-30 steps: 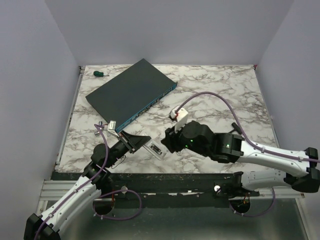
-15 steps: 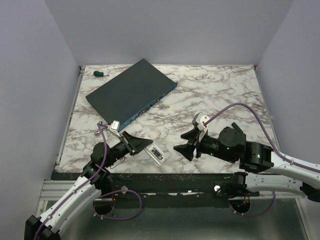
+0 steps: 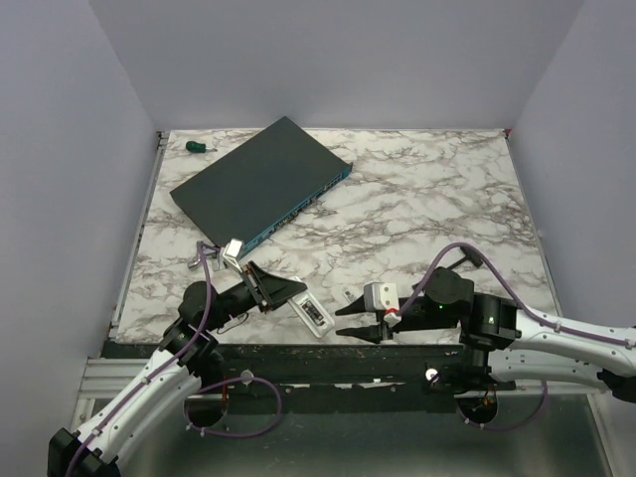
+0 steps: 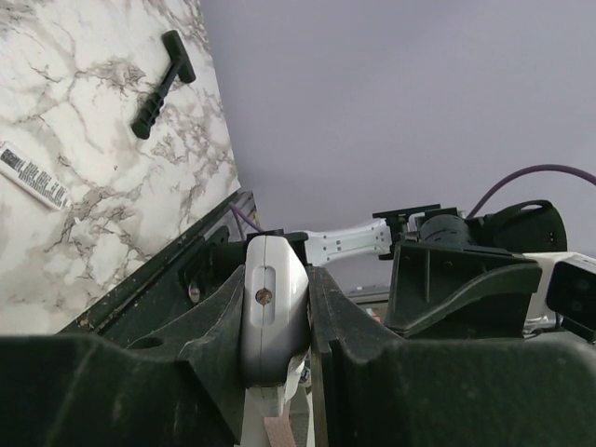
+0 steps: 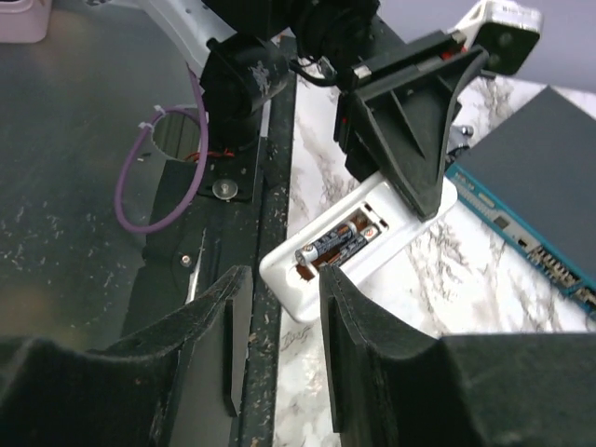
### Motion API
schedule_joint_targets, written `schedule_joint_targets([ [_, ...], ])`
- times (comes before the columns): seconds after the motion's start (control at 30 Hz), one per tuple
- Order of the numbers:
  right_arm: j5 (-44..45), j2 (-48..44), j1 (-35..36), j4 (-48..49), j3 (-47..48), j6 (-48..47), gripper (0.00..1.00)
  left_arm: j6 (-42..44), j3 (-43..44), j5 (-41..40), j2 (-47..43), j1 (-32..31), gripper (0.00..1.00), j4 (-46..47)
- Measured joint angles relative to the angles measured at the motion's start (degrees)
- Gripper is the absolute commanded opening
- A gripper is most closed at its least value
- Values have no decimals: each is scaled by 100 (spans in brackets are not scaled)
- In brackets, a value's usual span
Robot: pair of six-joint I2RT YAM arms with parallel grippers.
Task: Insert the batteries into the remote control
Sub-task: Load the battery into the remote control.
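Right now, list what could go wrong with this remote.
1. The remote control is in the air above the table, pinched only at one end by the left claw; a push could knock it free.
2. Its batteries sit uncovered; the open right claw, right beside them, might knock them loose.

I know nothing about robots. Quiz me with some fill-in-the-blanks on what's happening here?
1. The left gripper is shut on the white ____.
2. Inside its opened back lie two ____.
3. The right gripper holds ____.
Missing words: remote control; batteries; nothing.
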Motion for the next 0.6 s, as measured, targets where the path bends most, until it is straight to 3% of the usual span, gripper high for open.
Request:
schedule_joint_targets([
  [0.6, -564, 826, 0, 844, -59, -654, 35, -153, -2, 199, 214, -13, 0, 155],
])
